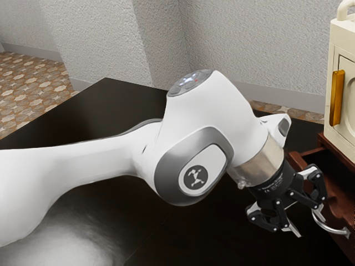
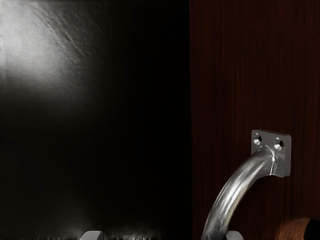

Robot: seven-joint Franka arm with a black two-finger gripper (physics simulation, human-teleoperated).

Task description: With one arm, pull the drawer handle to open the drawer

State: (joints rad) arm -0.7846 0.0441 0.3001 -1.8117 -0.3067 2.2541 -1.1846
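My gripper (image 1: 309, 224) is tilted down at the drawer front in the exterior view, its two fingers spread well apart. The curved metal handle (image 1: 331, 228) rises from the brown wooden drawer (image 1: 336, 204), which stands partly out with some of its inside visible. In the wrist view the silver handle (image 2: 235, 192) curves down from its screwed plate on the dark red-brown drawer front (image 2: 227, 75). Both fingertips of the gripper (image 2: 163, 235) are visible, far apart; the handle's lower part is close beside one of them. Whether they touch is unclear.
A cream box-like appliance (image 1: 338, 47) with an amber handle (image 1: 336, 97) stands on the brown cabinet (image 1: 333, 148) at the exterior view's right. The black table (image 1: 94, 113) extends beneath the arm. Textured walls and a patterned floor lie beyond.
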